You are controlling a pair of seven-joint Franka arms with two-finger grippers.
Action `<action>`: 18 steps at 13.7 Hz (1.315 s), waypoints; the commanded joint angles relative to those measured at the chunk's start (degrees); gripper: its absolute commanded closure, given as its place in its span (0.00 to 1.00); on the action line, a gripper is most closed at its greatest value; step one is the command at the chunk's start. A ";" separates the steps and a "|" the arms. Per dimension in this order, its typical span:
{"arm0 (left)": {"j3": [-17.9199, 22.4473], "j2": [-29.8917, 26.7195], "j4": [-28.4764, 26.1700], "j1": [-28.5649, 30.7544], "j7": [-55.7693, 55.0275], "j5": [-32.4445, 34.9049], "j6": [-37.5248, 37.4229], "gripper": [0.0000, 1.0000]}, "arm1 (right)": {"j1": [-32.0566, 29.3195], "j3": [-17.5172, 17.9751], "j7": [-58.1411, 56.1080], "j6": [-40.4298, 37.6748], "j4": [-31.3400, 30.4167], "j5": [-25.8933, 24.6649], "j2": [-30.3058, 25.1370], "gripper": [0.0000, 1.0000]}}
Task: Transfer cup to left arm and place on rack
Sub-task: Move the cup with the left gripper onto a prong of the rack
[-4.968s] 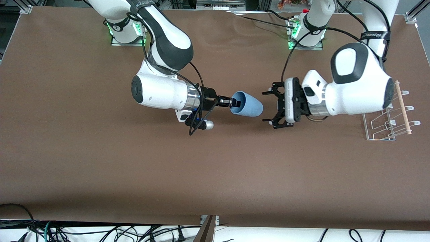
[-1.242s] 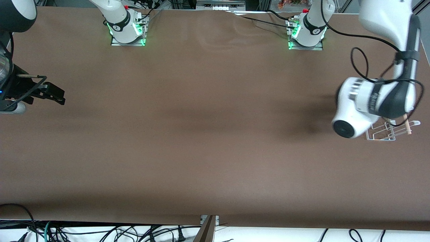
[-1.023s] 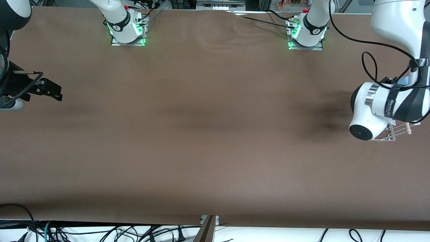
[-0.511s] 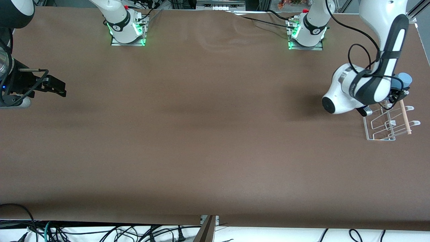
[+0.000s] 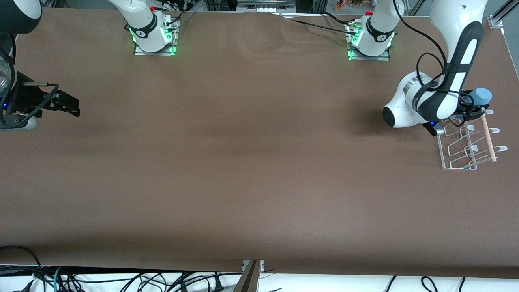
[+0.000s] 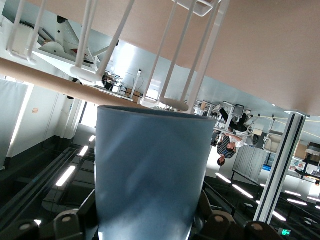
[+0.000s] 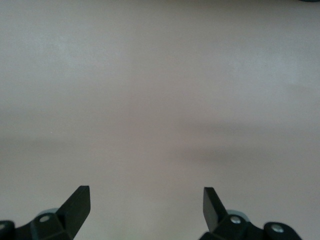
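While held at the rack, cup status below.
cup (image 5: 483, 96): light blue, gripped in left gripper, over the end of the rack farthest from the front camera; in left wrist view cup (image 6: 152, 170) fills the middle, its end just against the white wires and the wooden dowel; cannot tell whether actually touching a peg.
left gripper (image 5: 470, 107): at the left arm's end of the desk, jaws closed on the cup; black finger parts seen on both sides of the cup body in the left wrist view.
left arm (image 5: 421, 103): white with black joint sections, bent down from above, wrist low beside the rack, cable looped around it.
rack (image 5: 462, 156): white wire, standing on the desk at the left arm's end, upturned pegs in rows, nearer part bare.
dowel (image 5: 487, 138): light wood, running along the rack's edge from near the cup toward the front camera.
right gripper (image 5: 65, 106): at the right arm's end of the desk, well apart from cup and rack, jaws open and holding nothing; right wrist view shows both black fingertips (image 7: 77, 202) spread with only bare desk between.
right arm: waiting, mostly out of frame at the edge.
desk (image 5: 243, 162): brown surface, arm bases lit green along its farthest edge.
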 commanded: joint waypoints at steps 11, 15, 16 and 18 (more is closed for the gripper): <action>-0.23 3.59 -3.67 0.86 -2.65 7.09 4.26 0.88 | 0.37 0.22 -0.48 -0.33 -1.22 -0.45 -1.29 0.00; -0.23 4.92 -3.67 0.95 -2.65 7.89 5.59 0.84 | 0.46 0.22 -0.48 -0.07 -1.13 -0.10 -1.29 0.00; -0.23 5.10 -3.75 1.04 -2.65 7.89 5.59 0.80 | 0.46 0.22 -0.48 0.02 -1.13 -0.10 -1.29 0.00; -0.14 5.27 -3.75 1.13 -2.65 7.98 6.37 0.78 | 0.37 0.13 -0.48 -0.07 -1.13 -0.10 -1.29 0.00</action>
